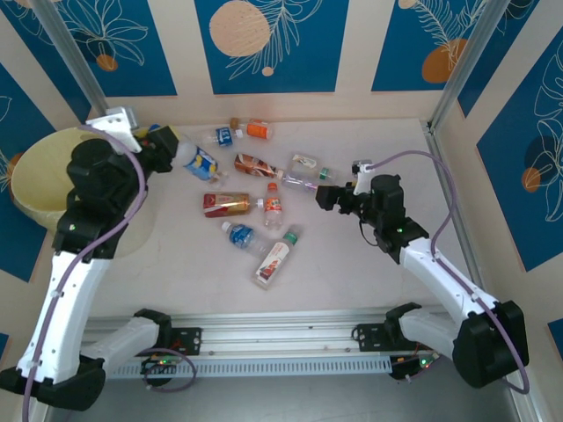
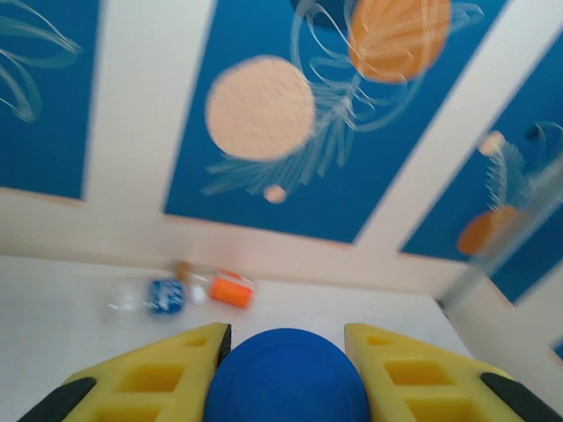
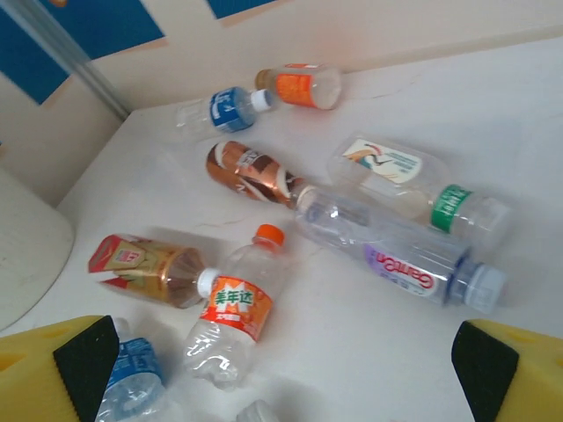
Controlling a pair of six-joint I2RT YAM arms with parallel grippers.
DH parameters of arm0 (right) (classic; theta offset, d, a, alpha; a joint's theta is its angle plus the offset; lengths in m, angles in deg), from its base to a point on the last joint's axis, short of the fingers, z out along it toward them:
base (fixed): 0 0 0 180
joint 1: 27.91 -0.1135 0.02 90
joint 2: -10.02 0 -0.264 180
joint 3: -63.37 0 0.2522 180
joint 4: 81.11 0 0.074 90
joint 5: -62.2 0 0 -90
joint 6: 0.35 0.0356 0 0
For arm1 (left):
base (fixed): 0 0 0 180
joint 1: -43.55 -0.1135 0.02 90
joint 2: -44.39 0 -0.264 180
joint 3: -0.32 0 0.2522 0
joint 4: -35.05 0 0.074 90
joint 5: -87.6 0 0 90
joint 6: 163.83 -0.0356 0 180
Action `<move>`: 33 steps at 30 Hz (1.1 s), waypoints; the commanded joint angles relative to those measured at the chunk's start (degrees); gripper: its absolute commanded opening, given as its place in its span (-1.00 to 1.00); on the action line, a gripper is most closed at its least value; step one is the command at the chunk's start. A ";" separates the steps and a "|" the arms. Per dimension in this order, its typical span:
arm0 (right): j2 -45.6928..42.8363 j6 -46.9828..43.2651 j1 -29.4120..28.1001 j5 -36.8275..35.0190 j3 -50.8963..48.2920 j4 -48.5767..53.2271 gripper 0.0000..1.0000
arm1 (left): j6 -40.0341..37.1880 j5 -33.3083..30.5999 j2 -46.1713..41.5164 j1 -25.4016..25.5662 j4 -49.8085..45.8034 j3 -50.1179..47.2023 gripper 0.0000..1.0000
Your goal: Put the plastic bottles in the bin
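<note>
free — bare table (image 1: 352,277) near right | blocked — bottles (image 1: 274,204) strewn mid-table

A white table (image 1: 352,264) sits before blue wall panels (image 1: 299,44) — orange discs, pale leaves.

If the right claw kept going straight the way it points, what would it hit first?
Probably the clear plastic bottle with orange cap and label, lying ahead of the open right gripper; depth is unclear.
</note>
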 commanded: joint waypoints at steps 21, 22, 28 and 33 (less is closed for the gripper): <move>4.34 4.59 0.62 -1.38 0.97 -0.69 0.99 | -24.57 -47.88 3.18 -3.87 6.48 12.98 -1.00; 4.46 4.69 0.62 -1.26 1.01 -0.78 0.99 | -23.33 -47.22 4.14 -5.02 4.44 13.70 -1.00; 4.37 4.23 0.63 -1.17 1.50 0.69 0.99 | -14.52 -46.43 7.93 -13.66 -4.05 14.45 -1.00; 4.53 4.24 0.62 -1.42 1.32 0.93 0.99 | -7.91 -43.80 11.43 -18.89 -14.14 14.59 -1.00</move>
